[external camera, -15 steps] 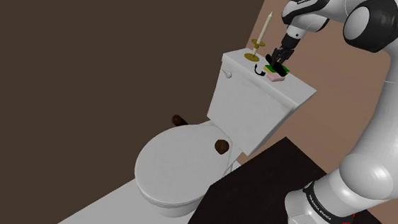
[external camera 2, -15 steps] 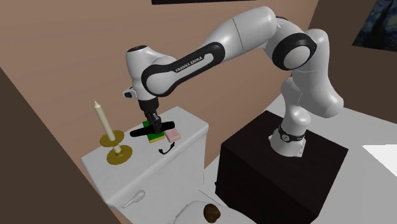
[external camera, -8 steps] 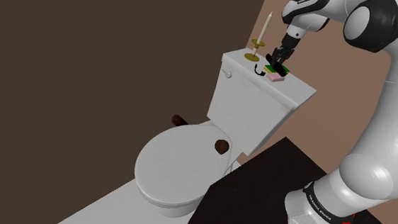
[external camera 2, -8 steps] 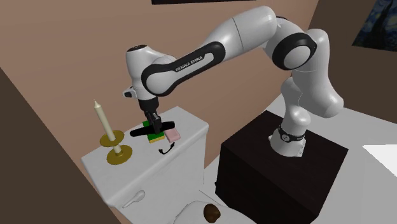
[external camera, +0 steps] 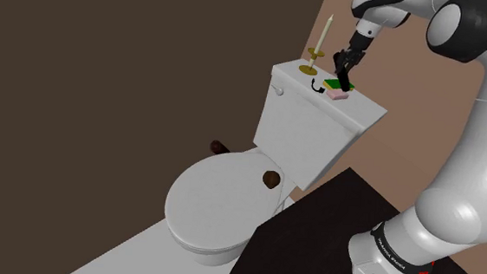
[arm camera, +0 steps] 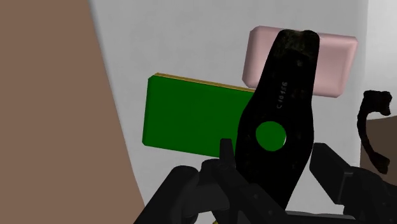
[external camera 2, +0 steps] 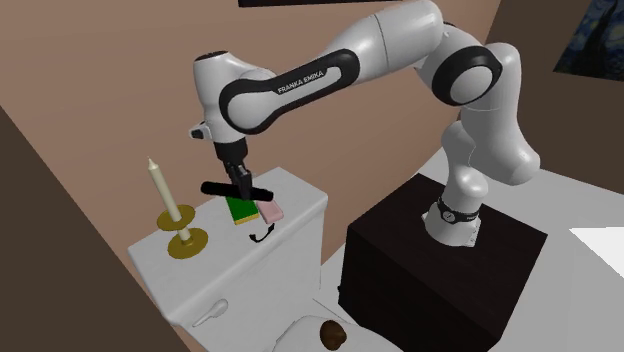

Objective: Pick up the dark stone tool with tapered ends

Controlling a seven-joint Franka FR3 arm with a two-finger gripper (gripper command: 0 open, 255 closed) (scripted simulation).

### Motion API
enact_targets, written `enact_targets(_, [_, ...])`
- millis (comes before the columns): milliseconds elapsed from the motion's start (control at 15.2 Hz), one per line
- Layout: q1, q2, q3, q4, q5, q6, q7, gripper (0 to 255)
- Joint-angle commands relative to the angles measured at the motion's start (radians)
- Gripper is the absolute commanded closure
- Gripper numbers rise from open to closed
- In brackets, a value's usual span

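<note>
The dark stone tool [external camera 2: 235, 188] is a flat black piece with tapered ends and a round hole in its middle [arm camera: 280, 108]. My gripper [external camera 2: 240, 186] is shut on it and holds it tilted, a little above the white toilet tank lid [external camera 2: 210, 265]. In the wrist view the two black fingers [arm camera: 219, 181] clasp the tool near its middle, with the gripper [arm camera: 273, 188] over a green block [arm camera: 191, 118] and a pink block [arm camera: 334, 60]. From the shoulder view the gripper [external camera: 343, 75] hangs just above those blocks [external camera: 333, 85].
A white candle in a gold holder [external camera 2: 165, 205] stands on the tank lid's end. A small black hook [external camera 2: 262, 235] lies by the pink block [external camera 2: 273, 211]. Below is the shut toilet seat [external camera: 216, 204] with a brown lump [external camera: 270, 179] behind it. The black stand [external camera: 331, 237] sits beside the toilet.
The gripper has risen from the green block with the dark tool clasped in it; the tool now hangs clear above the lid. The blocks stayed in place.
</note>
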Motion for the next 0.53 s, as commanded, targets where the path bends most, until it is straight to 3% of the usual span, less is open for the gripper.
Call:
enact_targets(0, [-0.002, -0.005, -0.002, 0.024, -0.004, -0.028, 0.004, 255])
enact_targets(462, [-0.005, -0.016, -0.006, 0.077, -0.011, -0.091, 0.012, 255])
